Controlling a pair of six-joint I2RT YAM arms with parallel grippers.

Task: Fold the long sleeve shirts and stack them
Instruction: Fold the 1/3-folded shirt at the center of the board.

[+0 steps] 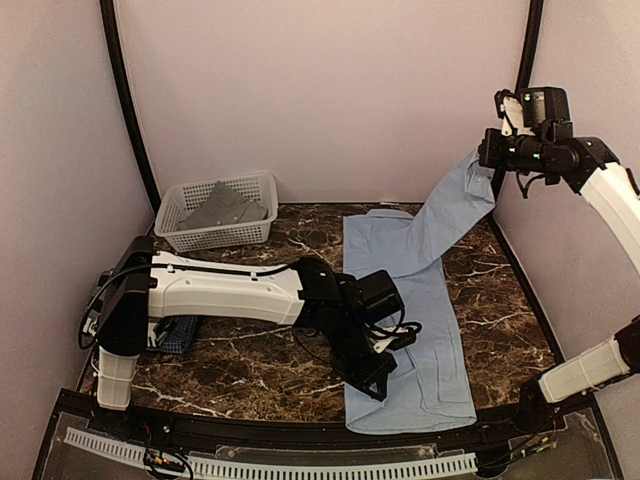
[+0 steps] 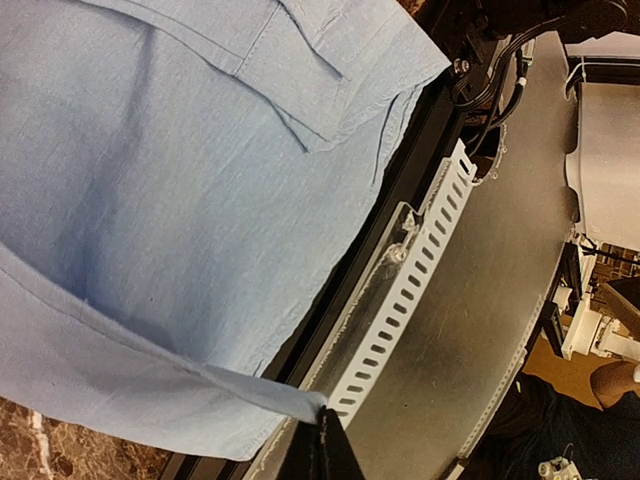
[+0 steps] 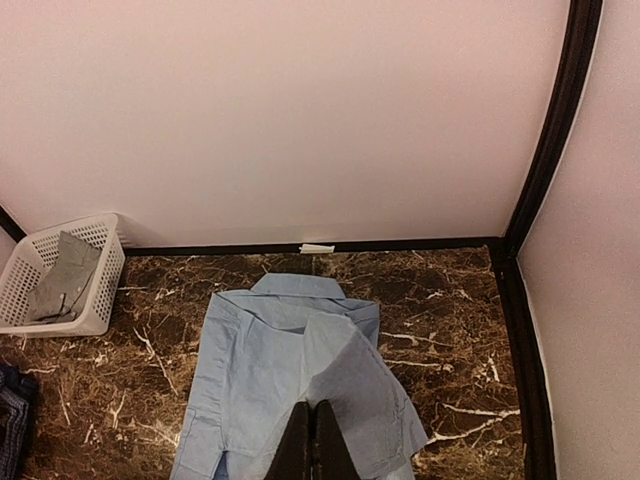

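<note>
A plain light blue shirt (image 1: 400, 300) lies lengthwise on the marble table, collar at the far end; it also shows in the left wrist view (image 2: 150, 200) and the right wrist view (image 3: 260, 370). My right gripper (image 1: 490, 160) is shut on the shirt's right sleeve (image 1: 450, 205) and holds it high near the right wall, its jaws (image 3: 312, 440) closed together. My left gripper (image 1: 375, 385) is low at the shirt's near left hem, shut on a fold of the cloth (image 2: 322, 415). A grey shirt (image 1: 225, 205) lies in the basket. A dark blue checked shirt (image 1: 178, 335) lies behind my left arm.
A white lattice basket (image 1: 215, 235) stands at the back left; it also shows in the right wrist view (image 3: 95, 290). The table's near edge has a black rim and a slotted white strip (image 2: 410, 290). Walls close the table on three sides.
</note>
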